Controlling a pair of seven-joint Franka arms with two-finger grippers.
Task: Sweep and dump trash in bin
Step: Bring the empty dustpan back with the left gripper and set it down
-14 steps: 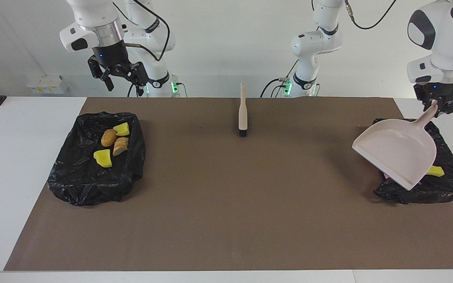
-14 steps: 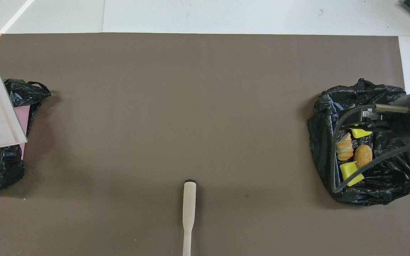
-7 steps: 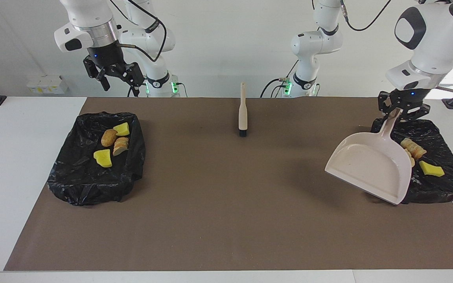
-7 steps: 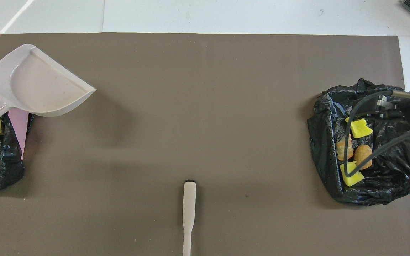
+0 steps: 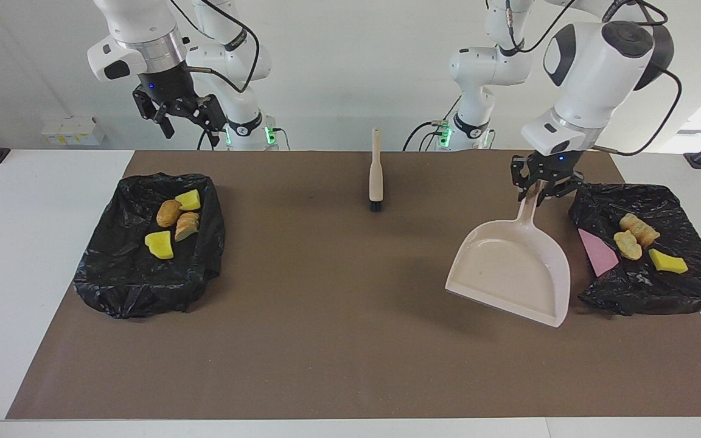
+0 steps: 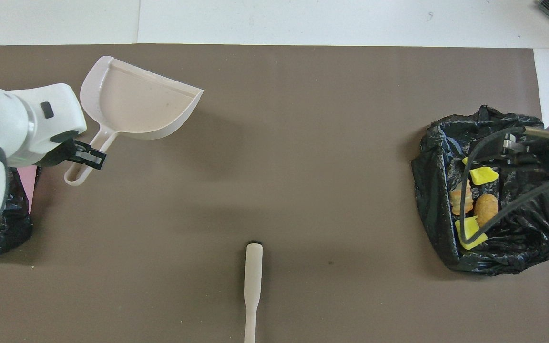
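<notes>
My left gripper (image 5: 539, 193) (image 6: 88, 156) is shut on the handle of the beige dustpan (image 5: 512, 274) (image 6: 141, 102). The pan is empty and hangs tilted over the brown mat, beside the black-bagged bin (image 5: 679, 286) at the left arm's end. In that bin lie trash pieces: tan lumps (image 5: 629, 242) and a yellow chunk (image 5: 667, 261). A second bagged bin (image 5: 137, 280) (image 6: 503, 257) at the right arm's end holds several more trash pieces (image 5: 171, 222) (image 6: 474, 209). My right gripper (image 5: 181, 118) hangs open and empty above that bin.
A beige hand brush (image 5: 376, 173) (image 6: 253, 276) lies on the mat (image 5: 338, 316) at mid-table, close to the robots, its bristles pointing away from them. A pink sheet (image 5: 597, 252) leans inside the bin at the left arm's end.
My left arm has carried the dustpan off the bin toward mid-table, uncovering the trash in that bin. The right gripper barely moved.
</notes>
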